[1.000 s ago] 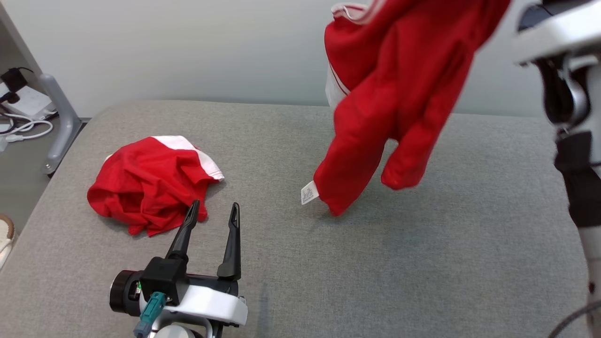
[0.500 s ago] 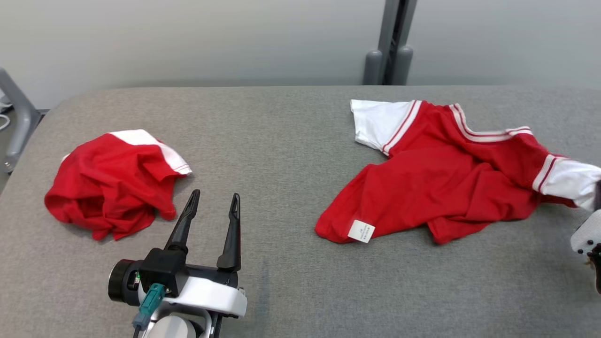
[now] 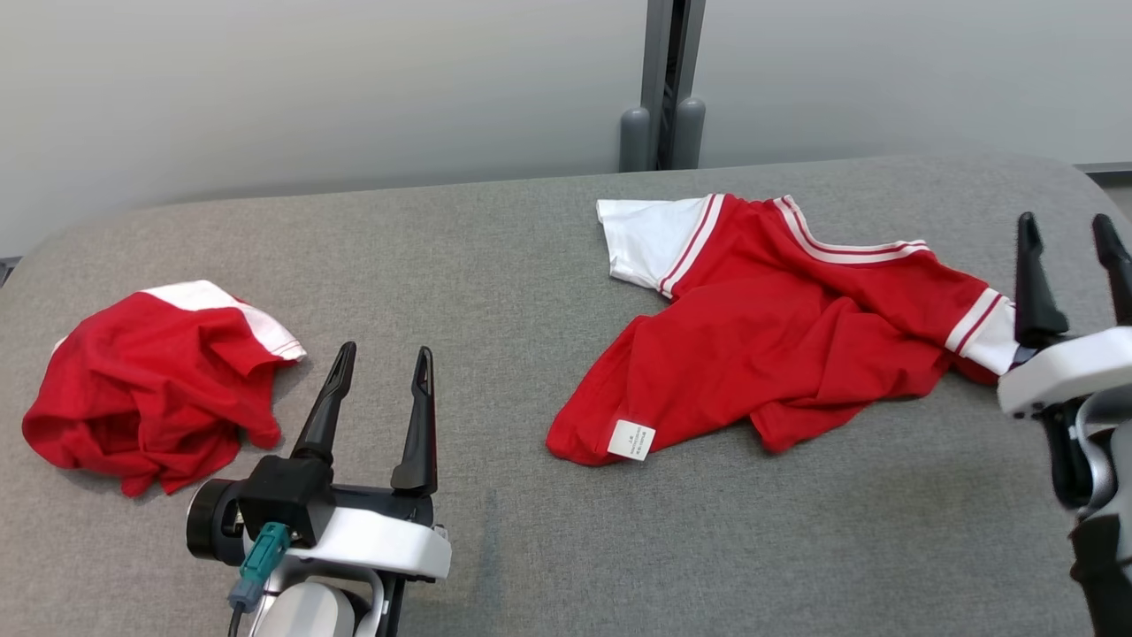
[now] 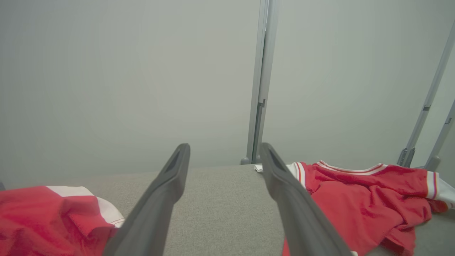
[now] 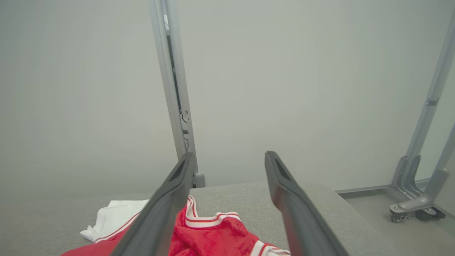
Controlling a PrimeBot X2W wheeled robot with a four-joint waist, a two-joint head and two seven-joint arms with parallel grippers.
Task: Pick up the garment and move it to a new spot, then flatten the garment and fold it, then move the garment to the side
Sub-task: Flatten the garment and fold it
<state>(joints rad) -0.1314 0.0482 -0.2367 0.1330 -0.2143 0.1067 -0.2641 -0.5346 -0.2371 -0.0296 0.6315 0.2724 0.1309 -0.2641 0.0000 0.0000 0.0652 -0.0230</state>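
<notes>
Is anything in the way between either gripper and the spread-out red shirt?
Nothing visible. The open right gripper stands right beside the white sleeve of the spread-out red shirt. Bare grey surface lies between the left gripper and the shirt; the crumpled red garment sits on that gripper's other side.

Light soft & even, fairly bright, no glare. Head view sharp: only thin shadows hug the shirt [image 3: 761, 354] & the crumpled cloth [image 3: 150, 389] on the grey table [image 3: 495, 265]. Wrist views hazy, low contrast, wall [image 4: 106, 89] a flat grey-green wash. Left hand [image 4: 224, 149] fingers [image 4: 156, 213], v. close to lens, look soft. Posts [image 4: 426, 106] lean at rt edge, wide-angle bend.
</notes>
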